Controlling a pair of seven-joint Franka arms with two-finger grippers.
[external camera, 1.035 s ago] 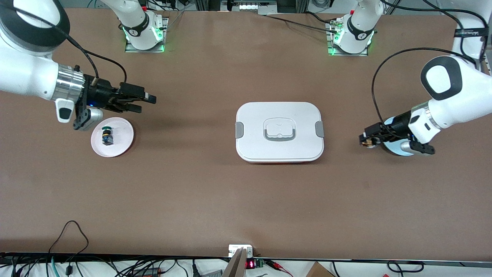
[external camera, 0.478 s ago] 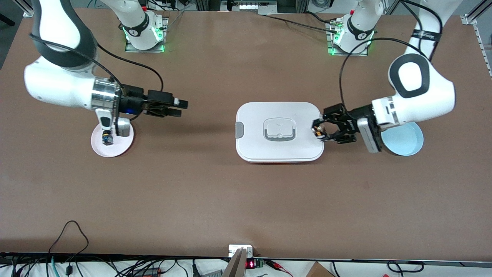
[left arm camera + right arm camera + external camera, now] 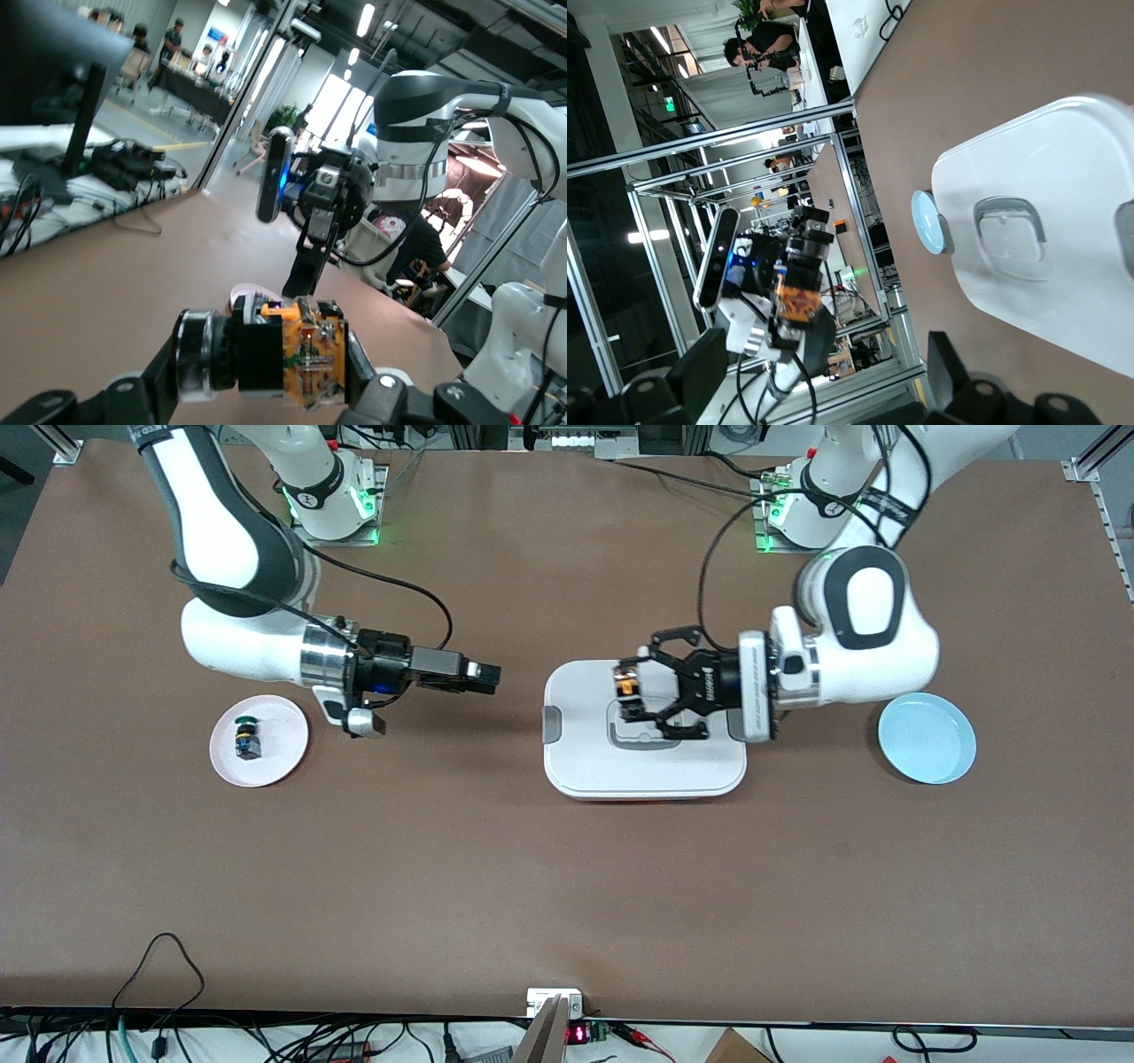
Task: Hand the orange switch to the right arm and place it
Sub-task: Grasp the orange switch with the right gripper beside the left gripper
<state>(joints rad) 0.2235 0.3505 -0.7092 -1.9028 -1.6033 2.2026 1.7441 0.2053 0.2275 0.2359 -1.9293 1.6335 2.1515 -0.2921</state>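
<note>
The orange switch [image 3: 626, 683] is a small black block with an orange part, and my left gripper [image 3: 628, 691] is shut on it above the white lidded box [image 3: 644, 772]. In the left wrist view the switch [image 3: 285, 359] fills the space between the wide black jaws. My right gripper [image 3: 493, 682] hangs open and empty over the bare table between the pink saucer [image 3: 285, 731] and the box, pointing at the left gripper. In the right wrist view its two fingers stand wide apart, with the switch [image 3: 796, 304] some way off in the left gripper.
A green-capped switch [image 3: 245, 741] sits on the pink saucer at the right arm's end. An empty blue saucer [image 3: 927, 738] lies at the left arm's end, beside the box. Cables run along the table edge nearest the front camera.
The left gripper has carried the switch from over the blue saucer to over the box. The right gripper has moved from above the pink saucer toward the box, still open.
</note>
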